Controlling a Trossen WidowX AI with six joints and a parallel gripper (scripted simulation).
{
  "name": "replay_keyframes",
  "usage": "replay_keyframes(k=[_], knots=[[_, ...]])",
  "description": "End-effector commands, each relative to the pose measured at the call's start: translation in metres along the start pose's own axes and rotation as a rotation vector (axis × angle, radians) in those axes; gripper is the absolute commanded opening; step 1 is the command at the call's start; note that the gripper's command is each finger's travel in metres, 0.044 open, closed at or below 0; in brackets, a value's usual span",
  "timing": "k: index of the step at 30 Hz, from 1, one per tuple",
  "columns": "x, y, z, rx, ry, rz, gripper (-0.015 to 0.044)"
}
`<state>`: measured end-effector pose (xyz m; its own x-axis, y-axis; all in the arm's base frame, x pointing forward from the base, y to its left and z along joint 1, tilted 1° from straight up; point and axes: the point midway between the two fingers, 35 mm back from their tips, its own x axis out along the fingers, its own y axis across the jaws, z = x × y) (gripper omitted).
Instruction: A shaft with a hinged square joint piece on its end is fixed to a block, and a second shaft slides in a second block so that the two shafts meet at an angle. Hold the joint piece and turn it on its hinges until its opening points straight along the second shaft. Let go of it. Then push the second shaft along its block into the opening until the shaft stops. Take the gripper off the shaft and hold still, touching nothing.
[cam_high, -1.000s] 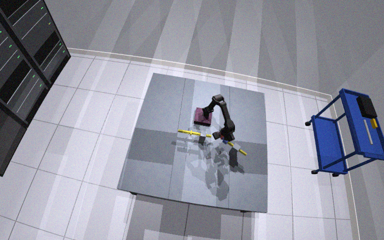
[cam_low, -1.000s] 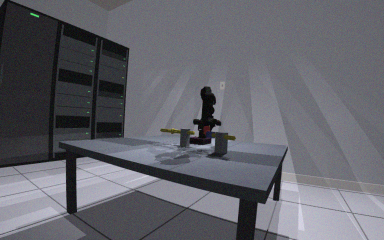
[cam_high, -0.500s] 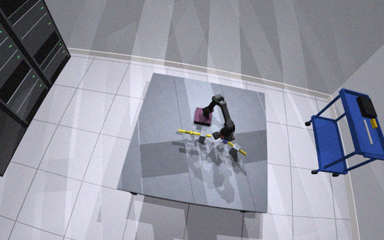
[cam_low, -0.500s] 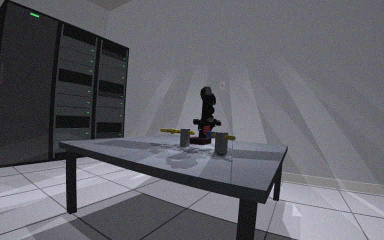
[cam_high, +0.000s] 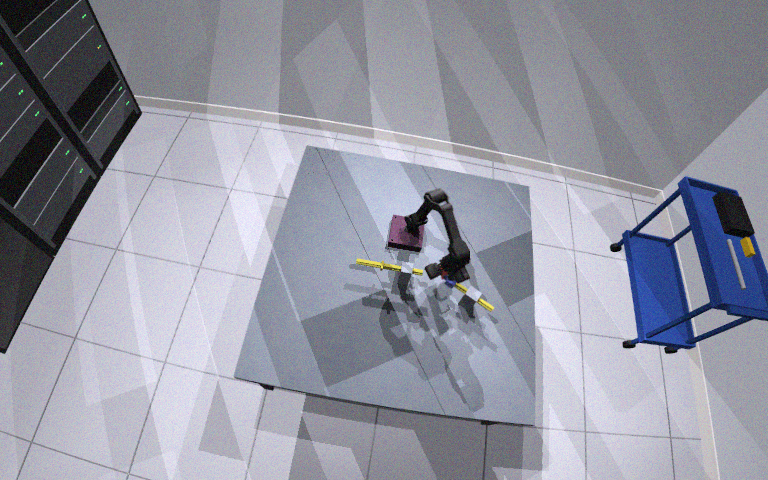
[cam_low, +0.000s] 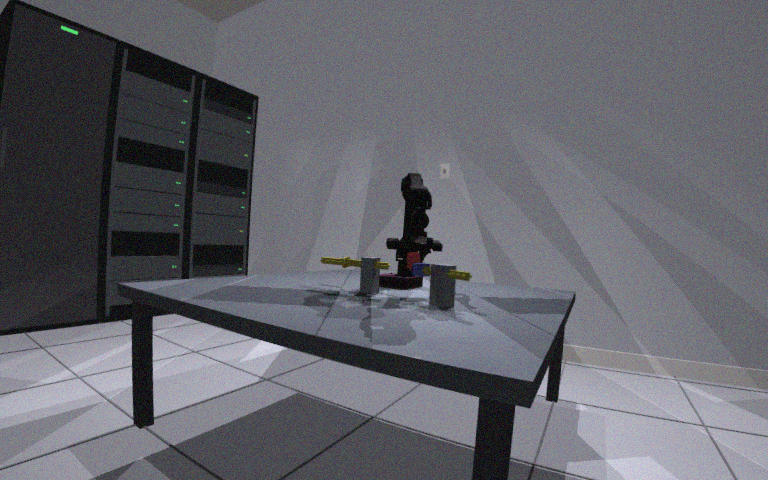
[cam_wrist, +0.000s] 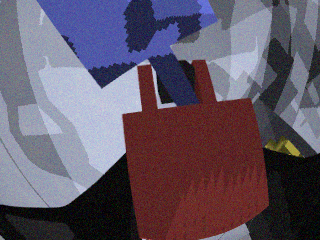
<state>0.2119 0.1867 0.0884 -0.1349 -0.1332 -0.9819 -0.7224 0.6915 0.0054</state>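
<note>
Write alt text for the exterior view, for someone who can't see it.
A black robot arm stands on a dark table, its pincer closed on a red joint piece beside a blue piece. Two gray blocks each carry a yellow shaft. Server racks stand at left.
</note>
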Motion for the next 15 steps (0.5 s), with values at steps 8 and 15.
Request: replay_keyframes(k=[8, 15], knots=[[0.0000, 0.0000, 0.0000, 0.000, 0.000, 0.000, 0.0000], [0.0027, -0.0033, -0.0014, -0.084, -0.074, -0.014, 0.0000]])
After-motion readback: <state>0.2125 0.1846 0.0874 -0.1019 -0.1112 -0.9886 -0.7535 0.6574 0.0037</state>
